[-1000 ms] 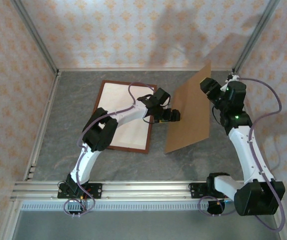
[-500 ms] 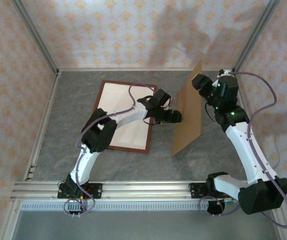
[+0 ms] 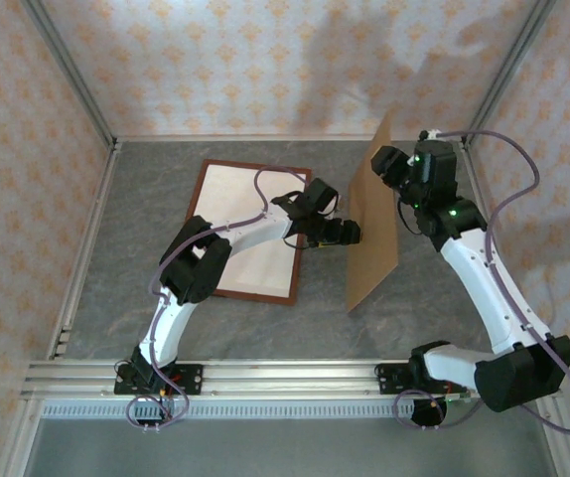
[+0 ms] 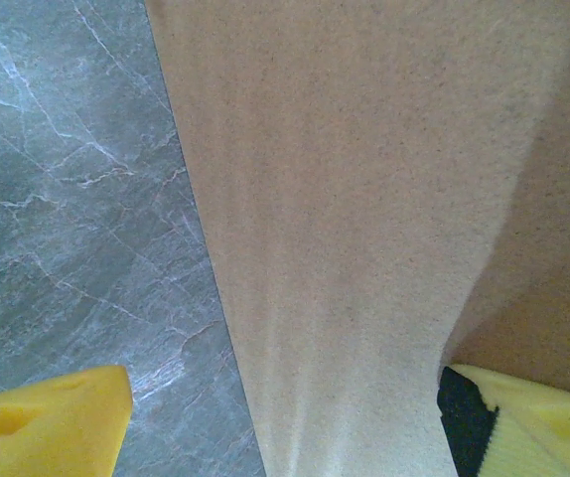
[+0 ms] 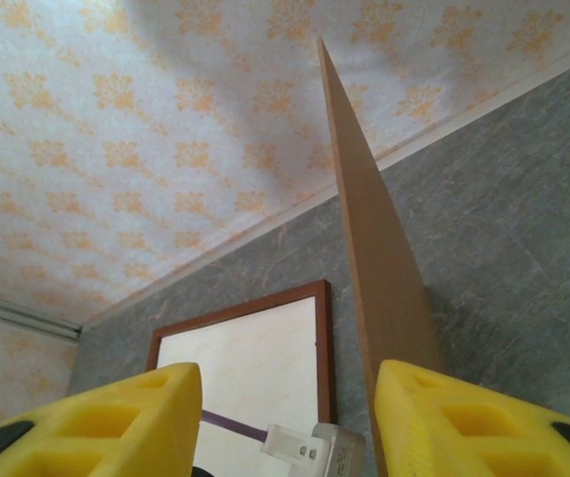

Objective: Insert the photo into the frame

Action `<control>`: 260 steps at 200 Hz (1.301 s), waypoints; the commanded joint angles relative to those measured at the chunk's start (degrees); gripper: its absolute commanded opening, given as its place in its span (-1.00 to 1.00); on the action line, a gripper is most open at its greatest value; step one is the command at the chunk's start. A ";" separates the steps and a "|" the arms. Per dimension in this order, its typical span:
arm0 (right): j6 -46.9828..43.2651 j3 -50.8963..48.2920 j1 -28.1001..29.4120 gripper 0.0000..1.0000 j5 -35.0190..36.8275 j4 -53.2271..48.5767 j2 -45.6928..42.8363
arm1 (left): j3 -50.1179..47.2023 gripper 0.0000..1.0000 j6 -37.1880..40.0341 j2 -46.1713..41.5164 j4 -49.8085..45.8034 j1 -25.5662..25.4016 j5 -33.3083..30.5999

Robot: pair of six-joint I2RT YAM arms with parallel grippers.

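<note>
The frame point(image 3: 250, 295), thin reddish-brown moulding, lies flat left of centre with a cream sheet point(image 3: 240, 209) inside it; its right side point(image 5: 323, 338) shows in the right wrist view. The blue photo is out of view. A plain brown backing board point(image 3: 372, 229) stands almost on edge right of the frame. My left gripper point(image 3: 350, 232) is open against the board's left face point(image 4: 364, 199), which is behind one yellow finger point(image 4: 533, 422). My right gripper point(image 3: 384, 164) is open at the board's top edge point(image 5: 384, 268), which touches the inner side of one finger point(image 5: 464, 417).
Grey marble tabletop point(image 3: 156, 229) boxed in by patterned walls and metal posts point(image 3: 71, 75). An aluminium rail point(image 3: 265, 378) runs along the near edge. The left arm's forearm and purple cable point(image 3: 265, 179) lie over the frame's right half.
The board has tipped from leaning right to nearly upright. My right gripper swung left and back with the board's top edge. The left gripper barely moved.
</note>
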 commanded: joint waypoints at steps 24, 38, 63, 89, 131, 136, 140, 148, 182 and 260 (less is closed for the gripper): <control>-3.65 4.39 3.15 -0.08 4.60 -15.49 3.97 | -0.71 0.63 -0.49 -3.17 2.21 -0.69 0.59; -4.00 5.30 3.41 -0.11 5.05 -17.78 4.86 | -0.80 0.64 -0.53 -3.29 2.27 -0.69 0.56; -4.60 7.18 4.14 -0.18 6.78 -21.81 6.30 | -0.54 0.64 -0.53 -3.09 2.32 -0.69 0.44; -5.56 10.02 4.20 -0.20 8.48 -26.88 7.97 | -0.52 0.63 -0.53 -3.13 2.33 -0.69 0.36; -5.94 12.78 4.24 -0.25 8.24 -30.87 8.62 | -0.52 0.64 -0.48 -3.17 2.27 -0.69 0.32; -6.07 13.11 4.23 -0.28 8.44 -31.33 8.59 | -0.55 0.64 -0.53 -3.18 2.34 -0.69 0.27; -6.24 13.42 4.21 -0.29 8.57 -31.77 8.62 | -0.58 0.63 -0.41 -3.16 2.34 -0.69 0.27; -6.61 14.21 4.22 -0.32 9.28 -32.77 8.71 | -0.47 0.63 -0.37 -3.20 2.28 -0.67 0.33; -9.37 17.46 3.26 -0.46 12.05 -38.20 9.56 | -0.27 0.64 0.41 -3.63 1.56 -0.60 -0.28; -10.91 16.30 -8.98 -0.97 -2.01 -37.23 7.91 | -1.18 0.67 1.46 -5.14 1.46 0.53 -0.76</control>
